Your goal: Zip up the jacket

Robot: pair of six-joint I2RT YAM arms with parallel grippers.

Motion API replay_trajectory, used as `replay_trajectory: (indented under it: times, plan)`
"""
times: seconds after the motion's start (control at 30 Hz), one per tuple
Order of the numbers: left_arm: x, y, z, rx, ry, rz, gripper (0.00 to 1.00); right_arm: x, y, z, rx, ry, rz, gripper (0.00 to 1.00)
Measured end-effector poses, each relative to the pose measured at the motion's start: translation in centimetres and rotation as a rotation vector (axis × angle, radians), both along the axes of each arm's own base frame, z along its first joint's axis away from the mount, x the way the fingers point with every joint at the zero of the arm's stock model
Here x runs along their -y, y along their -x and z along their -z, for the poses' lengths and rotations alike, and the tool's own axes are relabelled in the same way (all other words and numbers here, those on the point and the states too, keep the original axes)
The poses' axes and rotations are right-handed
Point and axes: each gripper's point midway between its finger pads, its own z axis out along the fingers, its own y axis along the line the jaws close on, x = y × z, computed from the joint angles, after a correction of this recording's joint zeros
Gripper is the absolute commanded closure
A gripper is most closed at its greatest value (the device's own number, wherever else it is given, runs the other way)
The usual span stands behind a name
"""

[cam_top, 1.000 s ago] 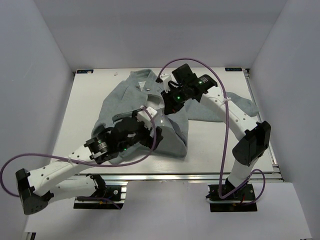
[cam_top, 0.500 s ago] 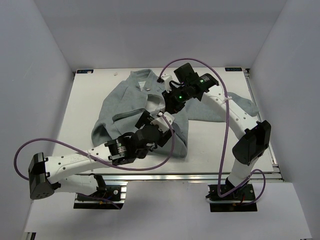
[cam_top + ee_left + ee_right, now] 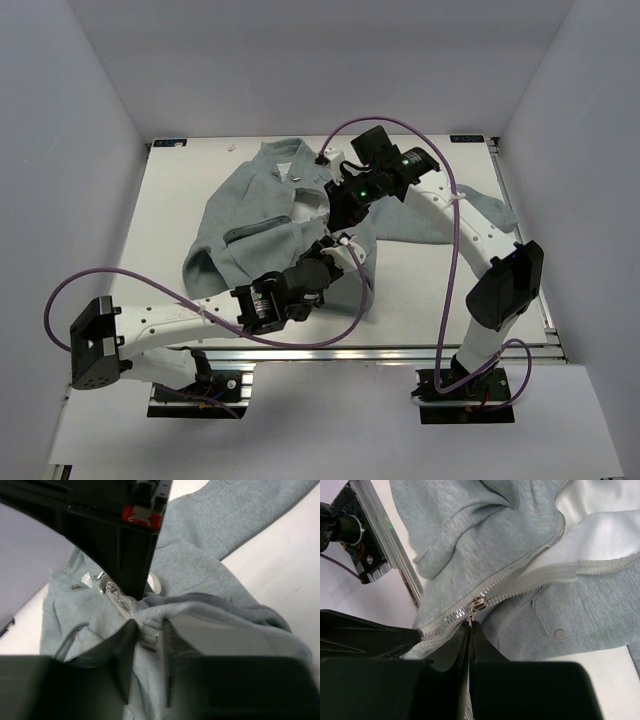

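The grey-green jacket (image 3: 250, 215) lies spread on the white table, its front partly open over a pale lining (image 3: 605, 535). My right gripper (image 3: 471, 626) is shut on the pull tab of the silver zipper slider (image 3: 478, 603). The teeth are joined on the hem side of the slider and split apart beyond it. My left gripper (image 3: 148, 639) pinches the jacket's lower edge at the foot of the zipper (image 3: 119, 601), with fabric filling the gap between its fingers. From above, the left gripper (image 3: 335, 252) sits just in front of the right gripper (image 3: 345, 210).
One sleeve (image 3: 490, 210) trails to the right under the right arm. A metal rail (image 3: 400, 352) runs along the table's near edge. White walls enclose three sides. Purple cables (image 3: 455, 260) loop from both arms.
My left arm swung right and forward to the jacket's lower front edge, and its jaws went from wide open to closed on the fabric. The right gripper held its place on the pull tab.
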Motion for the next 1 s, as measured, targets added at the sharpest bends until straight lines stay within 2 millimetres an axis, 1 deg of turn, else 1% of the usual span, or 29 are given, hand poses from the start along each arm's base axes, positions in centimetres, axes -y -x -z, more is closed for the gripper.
replay_trajectory:
  times: [0.03,0.07,0.2,0.3,0.4,0.47,0.57,0.63,0.7,0.77,0.83,0.93,1.0]
  plan:
    - [-0.1,0.0,0.1,0.009,-0.009,0.000,0.93,0.0,0.1,0.1,-0.003,0.000,-0.002,1.00]
    - [0.0,0.0,0.1,0.011,-0.002,-0.002,1.00,0.0,0.1,0.2,-0.002,-0.001,-0.004,1.00]
    - [-0.2,-0.2,-0.1,0.028,-0.003,-0.006,1.00,0.2,0.2,0.5,-0.001,0.004,-0.002,1.00]
    - [-0.7,0.1,-0.4,0.030,0.013,0.001,1.00,0.6,-0.3,1.0,0.019,0.031,0.023,1.00]
    - [-1.4,0.7,-1.6,0.019,0.068,0.015,1.00,1.3,-1.2,1.8,0.053,0.081,0.066,1.00]
    - [-1.9,1.4,-2.3,0.002,0.117,0.038,1.00,1.7,-1.4,2.4,0.072,0.112,0.086,1.00]
    - [-2.4,3.0,-3.2,-0.040,0.203,0.090,1.00,1.9,-1.6,2.8,0.117,0.120,0.089,1.00]
    - [-2.5,3.8,-3.3,-0.077,0.240,0.118,1.00,1.7,-1.5,2.7,0.150,0.105,0.079,1.00]
    - [-2.4,4.7,-3.1,-0.125,0.268,0.146,1.00,1.5,-1.9,2.4,0.188,0.095,0.071,1.00]
    - [-2.4,5.6,-2.7,-0.182,0.282,0.166,1.00,1.0,-2.9,2.4,0.229,0.087,0.070,1.00]
    - [-2.2,6.3,-2.6,-0.233,0.300,0.188,1.00,0.4,-4.4,2.8,0.267,0.086,0.077,1.00]
    - [-1.9,7.6,-2.6,-0.318,0.338,0.220,1.00,-1.0,-7.6,4.0,0.323,0.102,0.102,1.00]
    - [-1.6,8.5,-2.6,-0.377,0.364,0.242,1.00,-2.1,-10.5,4.9,0.363,0.116,0.130,1.00]
